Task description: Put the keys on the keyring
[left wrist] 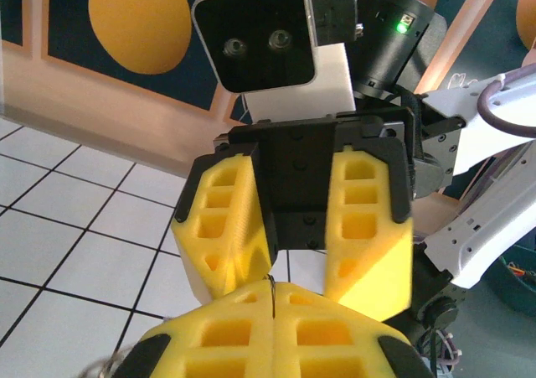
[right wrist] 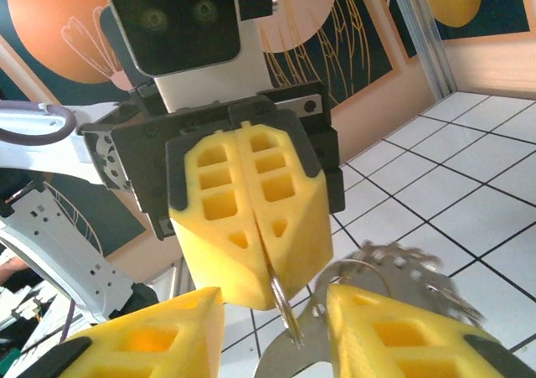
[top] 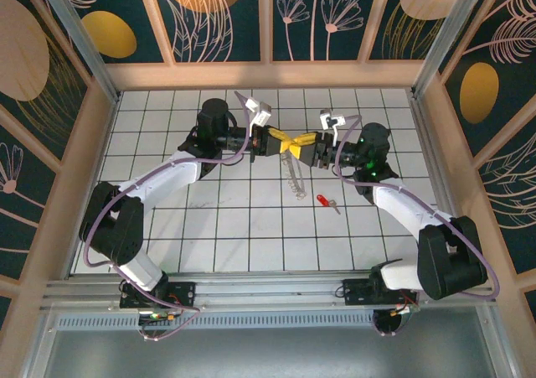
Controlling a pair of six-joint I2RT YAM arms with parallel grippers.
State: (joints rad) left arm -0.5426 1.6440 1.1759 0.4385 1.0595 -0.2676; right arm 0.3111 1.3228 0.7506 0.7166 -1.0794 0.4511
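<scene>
The left hand [right wrist: 266, 287] is clamped on a thin wire of the keyring [top: 293, 177], whose frilly chain hangs toward the counter [top: 226, 227]. Facing it, the right hand [left wrist: 295, 269] is partly open and grips nothing. The red key [top: 322, 199] lies on the counter just right of the chain's end, blade slanting right and nearward; the right arm looks nearer

key [top: 324, 200] on table [top: 234, 227] | right of keyring [top: 292, 177], near
</scene>
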